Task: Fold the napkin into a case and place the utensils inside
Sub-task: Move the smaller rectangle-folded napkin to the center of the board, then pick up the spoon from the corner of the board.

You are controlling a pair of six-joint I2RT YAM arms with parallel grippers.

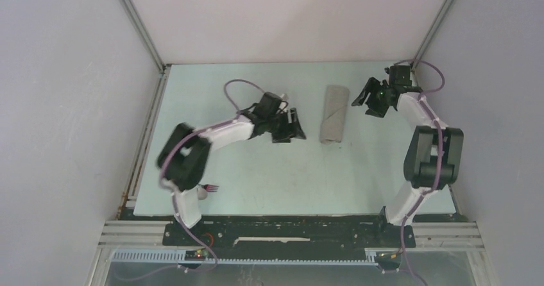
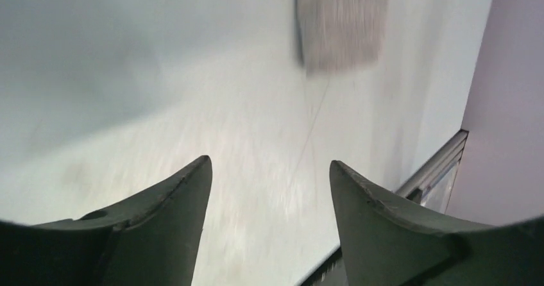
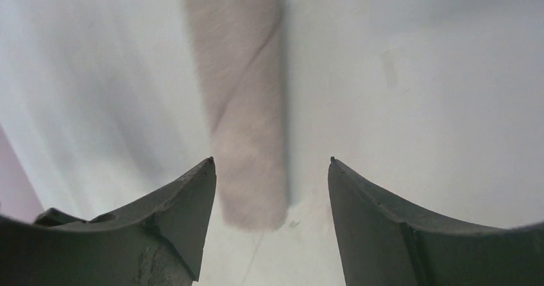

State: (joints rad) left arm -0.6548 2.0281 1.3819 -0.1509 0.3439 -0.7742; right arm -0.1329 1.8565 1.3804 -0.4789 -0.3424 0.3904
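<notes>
The napkin is folded into a narrow light-grey case (image 1: 334, 114) lying flat at the table's middle back. It also shows in the left wrist view (image 2: 343, 23) and in the right wrist view (image 3: 247, 106). My left gripper (image 1: 292, 126) is open and empty just left of the case, apart from it (image 2: 269, 170). My right gripper (image 1: 367, 101) is open and empty just right of the case's far end (image 3: 272, 167). A fork (image 1: 212, 188) with a pinkish handle and a pale spoon bowl (image 1: 203, 195) lie by the left arm's base, partly hidden by the arm.
Grey walls enclose the table on the left, back and right. A metal rail (image 1: 144, 138) runs along the table's left edge, and a black rail (image 1: 289, 225) along the near edge.
</notes>
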